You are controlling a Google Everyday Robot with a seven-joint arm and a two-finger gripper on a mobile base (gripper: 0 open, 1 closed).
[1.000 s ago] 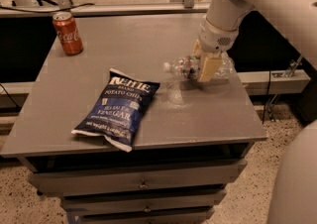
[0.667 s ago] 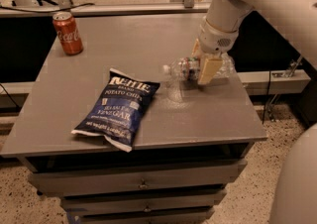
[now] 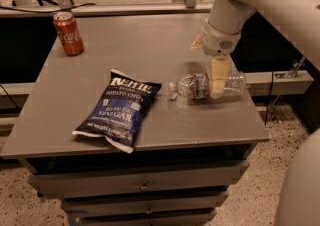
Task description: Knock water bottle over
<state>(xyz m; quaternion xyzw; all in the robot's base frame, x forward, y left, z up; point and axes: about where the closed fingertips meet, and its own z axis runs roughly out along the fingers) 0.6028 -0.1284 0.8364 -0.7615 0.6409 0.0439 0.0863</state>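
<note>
The water bottle is seen lying on its side right of centre on the table, cap towards the chip bag, so the knocking-over is judged done. The gripper is positioned right over the bottle's middle; it is open. Only pulling the arm clear is judged to be left.
</note>
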